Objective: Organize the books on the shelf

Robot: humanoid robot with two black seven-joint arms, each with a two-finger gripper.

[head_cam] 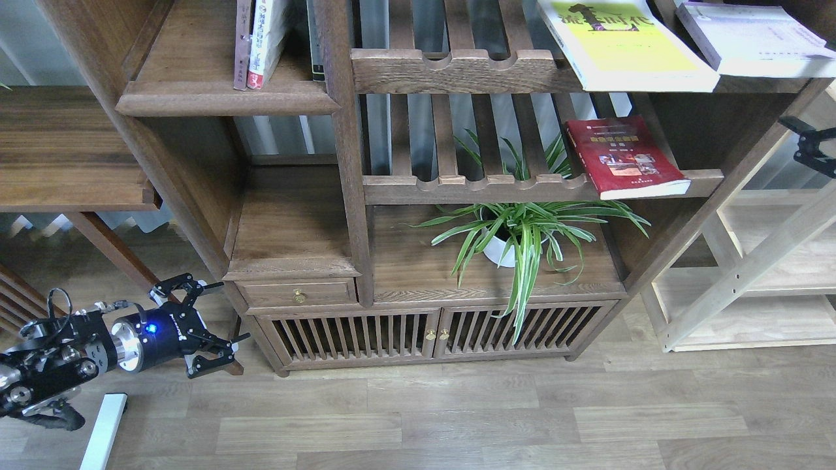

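Three books lie flat on the slatted racks at the right. The yellow-green book (620,49) and the lavender-white book (751,36) are on the top rack, and the red book (624,156) is on the rack below. The dark solid shelf (196,98) with a rounded lip is at the upper left and holds a few upright spines (258,39). My left gripper (225,312) is open and empty, low at the left near the cabinet's foot. My right gripper (804,140) shows at the right edge with its fingers apart, empty, to the right of the red book.
A potted spider plant (516,235) stands on the cabinet top under the racks. A small drawer (297,294) and slatted doors (424,336) are below. Pale wood shelving (751,274) stands at the right. A white bar (104,431) lies on the floor.
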